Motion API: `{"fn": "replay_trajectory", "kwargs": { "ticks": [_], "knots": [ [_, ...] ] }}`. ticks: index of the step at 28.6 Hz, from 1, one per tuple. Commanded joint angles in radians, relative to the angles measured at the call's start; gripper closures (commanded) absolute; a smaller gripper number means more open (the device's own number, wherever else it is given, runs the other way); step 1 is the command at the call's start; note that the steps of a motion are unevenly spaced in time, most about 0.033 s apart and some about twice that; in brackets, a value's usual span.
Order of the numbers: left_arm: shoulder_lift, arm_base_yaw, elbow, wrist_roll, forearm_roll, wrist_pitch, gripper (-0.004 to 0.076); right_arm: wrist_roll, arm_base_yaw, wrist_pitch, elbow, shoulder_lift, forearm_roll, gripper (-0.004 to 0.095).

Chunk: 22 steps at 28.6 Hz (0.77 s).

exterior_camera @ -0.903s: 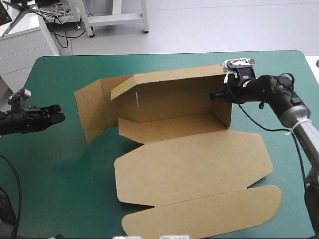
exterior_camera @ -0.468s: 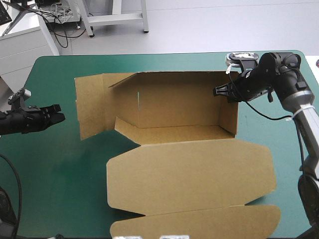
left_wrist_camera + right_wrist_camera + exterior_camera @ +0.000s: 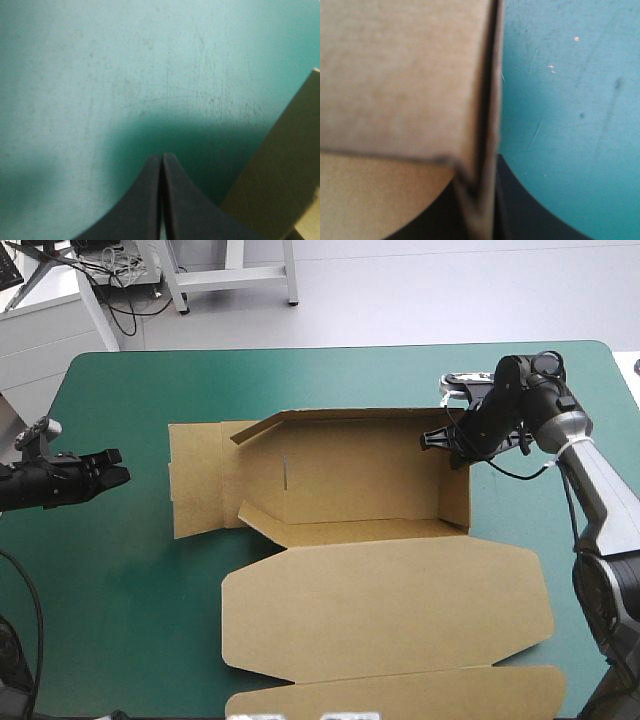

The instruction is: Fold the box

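Folding step: judged to be standing up the right end wall (image 3: pixel 458 480). Done well, the pinch sits close to the board's edge, the wall comes square to the back wall, and the pull is gentle enough that the floor does not skate over the cover.
Support: the left side is unfolded and unheld, so a second hold there would likely steady the sheet. The risk, as a judgement, is the whole piece sliding toward the table's right edge.
Table (image 3: pixel 120 580): teal-green cover, carrying the box from its middle down to its near edge.
Box (image 3: pixel 350 532): brown board, partly raised and not yet a finished tray. It sits nearer the table's right edge than its left.
Lid panel (image 3: pixel 385 610): the largest piece, flat on the cover toward the near edge, with its tuck flap (image 3: pixel 400 695) at that edge.
Back wall (image 3: pixel 365 460): upright along the far side, its top strip tilted at the left end.
Left end flap (image 3: pixel 195 480): sticking up off the cover, pointing at the table's left edge.
Right gripper (image 3: pixel 436 439): black fingers clamped on the right end wall near the box's far right corner, with the board sandwiched between them in its wrist view.
Left gripper (image 3: pixel 112 468): fingers pressed together on nothing, hovering over bare cover near the left edge, apart from the box.
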Motion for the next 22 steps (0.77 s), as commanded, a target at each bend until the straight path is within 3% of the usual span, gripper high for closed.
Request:
{"fn": "replay_trajectory", "kwargs": {
  "ticks": [1, 15, 17, 20, 21, 22],
  "knots": [
    [-0.041, 0.003, -0.024, -0.007, -0.055, -0.002, 0.0734, -0.019, -0.004, 0.015, -0.026, -0.015, 0.027, 0.0908],
    [-0.041, 0.003, -0.024, -0.007, -0.053, -0.028, 0.0734, -0.086, -0.004, -0.128, -0.047, 0.051, 0.023, 0.0893],
    [-0.039, 0.003, -0.024, -0.003, -0.053, -0.035, 0.0734, -0.100, -0.004, -0.121, -0.058, 0.051, 0.023, 0.0834],
    [-0.038, 0.003, -0.024, -0.003, -0.053, -0.041, 0.0734, -0.098, -0.004, -0.108, -0.078, 0.051, 0.023, 0.0655],
    [-0.038, 0.003, -0.024, -0.003, -0.053, -0.043, 0.0734, -0.084, -0.004, -0.094, -0.098, 0.051, 0.023, 0.0497],
    [-0.038, 0.003, -0.024, -0.007, -0.053, -0.043, 0.0734, -0.074, -0.004, -0.090, -0.108, 0.051, 0.023, 0.0432]
  ]
}}
